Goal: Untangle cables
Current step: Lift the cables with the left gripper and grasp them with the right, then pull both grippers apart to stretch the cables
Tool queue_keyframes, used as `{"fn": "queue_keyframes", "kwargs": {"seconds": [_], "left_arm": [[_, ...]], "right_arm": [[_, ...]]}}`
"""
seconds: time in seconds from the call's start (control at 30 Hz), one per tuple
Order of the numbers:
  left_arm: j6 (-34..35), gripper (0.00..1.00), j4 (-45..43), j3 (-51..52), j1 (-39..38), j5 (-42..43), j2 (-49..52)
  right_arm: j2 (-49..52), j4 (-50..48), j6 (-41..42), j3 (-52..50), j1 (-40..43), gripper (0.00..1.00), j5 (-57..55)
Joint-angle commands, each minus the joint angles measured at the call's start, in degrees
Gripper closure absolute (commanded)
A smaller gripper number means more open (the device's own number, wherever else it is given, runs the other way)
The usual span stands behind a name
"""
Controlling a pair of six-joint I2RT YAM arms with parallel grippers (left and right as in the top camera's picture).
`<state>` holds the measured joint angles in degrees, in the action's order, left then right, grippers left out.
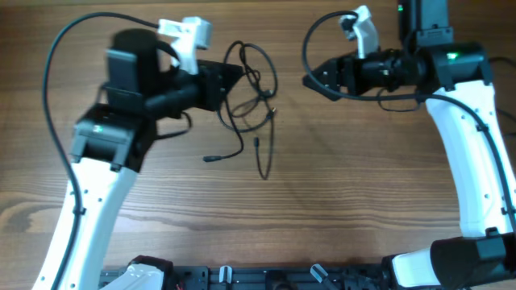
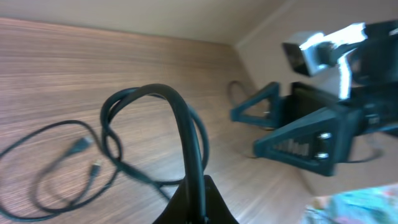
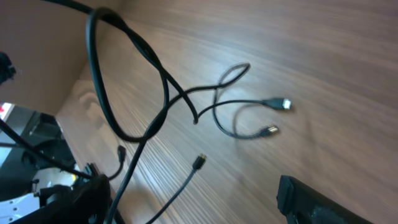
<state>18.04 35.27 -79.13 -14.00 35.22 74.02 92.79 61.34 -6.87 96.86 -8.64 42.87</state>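
My left pincer [image 1: 232, 78] is clenched on the cables [image 1: 260, 90], whose tangled loops hang from it. Their plug ends [image 1: 208, 159] hang above the wooden counter [image 1: 347, 185]. My right pincer [image 1: 311, 80] stands released, near the tangle but apart from it.

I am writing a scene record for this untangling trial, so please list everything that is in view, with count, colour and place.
table: one, brown wood grain, under everything
cables: one tangled bunch, exact count not clear, black, upper middle of the overhead view
plug ends: at least three seen from overhead, black, on loose ends below the tangle
left arm: one, white and black, left side
right arm: one, white and black, right side
left pincer: one, black, shut on the cables
right pincer: one, black, open, right of the tangle and apart from it
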Motion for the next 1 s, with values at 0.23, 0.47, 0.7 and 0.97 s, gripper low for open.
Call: {"fn": "queue_keyframes", "kwargs": {"seconds": [0.23,0.47,0.7,0.97], "left_arm": [[-1.1,0.96,0.1,-0.4,8.6,24.3,0.2],[-1.1,0.96,0.2,-0.4,8.6,24.3,0.2],[-1.1,0.96,0.9,-0.4,8.6,22.4,0.2],[1.0,0.96,11.4,-0.4,8.7,-12.3,0.2]], "right_arm": [[0.7,-13.3,8.4,-0.2,-11.0,0.14,1.8],[1.5,-17.2,10.9,-0.2,-14.4,0.32,-4.8],[5.6,-18.6,11.6,-0.2,-14.2,0.82,-5.6],[-3.8,-18.6,19.2,0.0,-6.5,0.96,-6.0]]}}
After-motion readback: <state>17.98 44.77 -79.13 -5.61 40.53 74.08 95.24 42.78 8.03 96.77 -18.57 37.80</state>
